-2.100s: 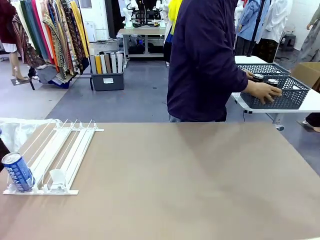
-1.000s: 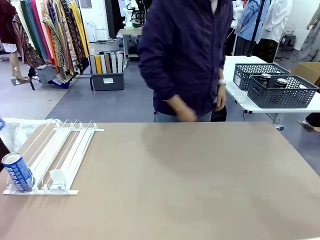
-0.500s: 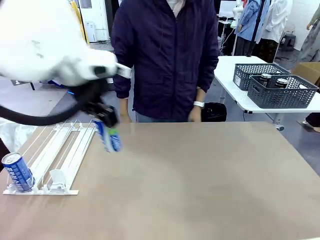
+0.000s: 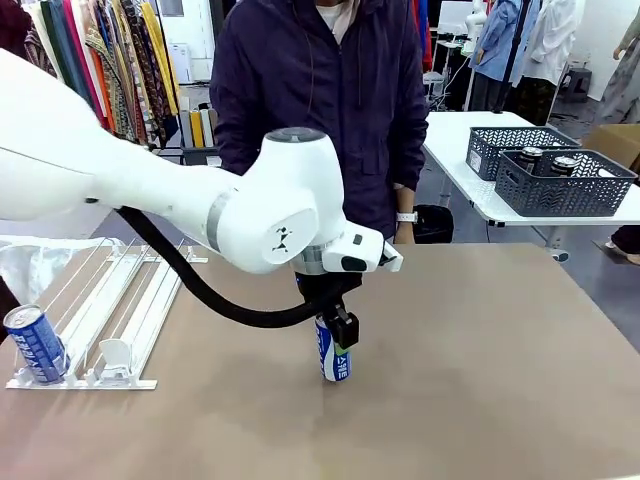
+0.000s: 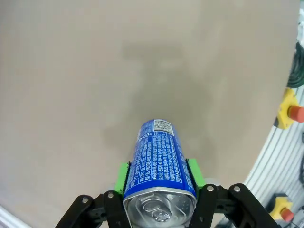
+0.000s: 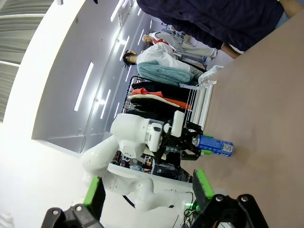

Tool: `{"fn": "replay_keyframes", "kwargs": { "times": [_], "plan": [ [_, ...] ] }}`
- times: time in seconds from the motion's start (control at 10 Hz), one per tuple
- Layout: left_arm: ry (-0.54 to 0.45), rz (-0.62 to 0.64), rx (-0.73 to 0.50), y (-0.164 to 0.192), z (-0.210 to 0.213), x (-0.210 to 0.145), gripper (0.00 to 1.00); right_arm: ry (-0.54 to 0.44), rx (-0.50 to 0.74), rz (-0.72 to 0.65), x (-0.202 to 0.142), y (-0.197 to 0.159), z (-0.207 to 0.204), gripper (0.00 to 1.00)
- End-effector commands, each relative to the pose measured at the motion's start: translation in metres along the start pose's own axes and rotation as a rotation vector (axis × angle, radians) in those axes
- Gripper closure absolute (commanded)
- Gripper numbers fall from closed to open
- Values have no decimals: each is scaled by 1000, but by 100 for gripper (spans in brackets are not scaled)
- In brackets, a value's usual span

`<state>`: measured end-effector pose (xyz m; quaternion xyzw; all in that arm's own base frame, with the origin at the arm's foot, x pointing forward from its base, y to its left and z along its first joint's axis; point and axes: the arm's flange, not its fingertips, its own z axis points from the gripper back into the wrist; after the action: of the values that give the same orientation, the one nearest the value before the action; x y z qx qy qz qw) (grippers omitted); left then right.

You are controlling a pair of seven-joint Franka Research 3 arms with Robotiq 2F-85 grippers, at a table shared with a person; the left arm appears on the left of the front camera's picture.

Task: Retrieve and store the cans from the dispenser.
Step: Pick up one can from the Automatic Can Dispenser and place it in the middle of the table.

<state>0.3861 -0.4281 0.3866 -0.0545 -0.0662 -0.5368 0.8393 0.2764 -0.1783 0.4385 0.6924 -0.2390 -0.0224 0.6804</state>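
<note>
My left gripper (image 4: 338, 338) is shut on a blue can (image 4: 334, 364), held upright over the middle of the table; whether its base touches I cannot tell. In the left wrist view the can (image 5: 159, 161) sits between the green pads (image 5: 122, 178) of that gripper (image 5: 159, 176), silver top toward the camera. A second blue can (image 4: 35, 345) stands at the front left of the white dispenser (image 4: 130, 310). My right gripper (image 6: 147, 190) is open with nothing between its fingers, and beyond it I see the left arm's can (image 6: 214, 146) and the dispenser (image 6: 202, 102).
A person in a dark jacket (image 4: 320, 90) stands at the table's far edge, hands low. Behind, at right, two dark grey baskets (image 4: 560, 185) with cans sit on a white side table. A clear plastic bag (image 4: 30, 265) lies left of the dispenser.
The left arm has swung in from the left with the blue can and carried it right and down to the table's middle. The person walked from the side table to the far edge.
</note>
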Motion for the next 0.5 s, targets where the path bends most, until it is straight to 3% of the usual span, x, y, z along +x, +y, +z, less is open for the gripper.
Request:
{"fn": "replay_keyframes", "kwargs": {
  "times": [0.0, 0.4],
  "plan": [
    [22, -2, 21, 13, 11, 5, 100, 6, 6, 8, 0, 2, 1, 0],
    [55, 11, 44, 18, -4, 8, 100, 6, 6, 8, 0, 2, 1, 0]
  ]
}}
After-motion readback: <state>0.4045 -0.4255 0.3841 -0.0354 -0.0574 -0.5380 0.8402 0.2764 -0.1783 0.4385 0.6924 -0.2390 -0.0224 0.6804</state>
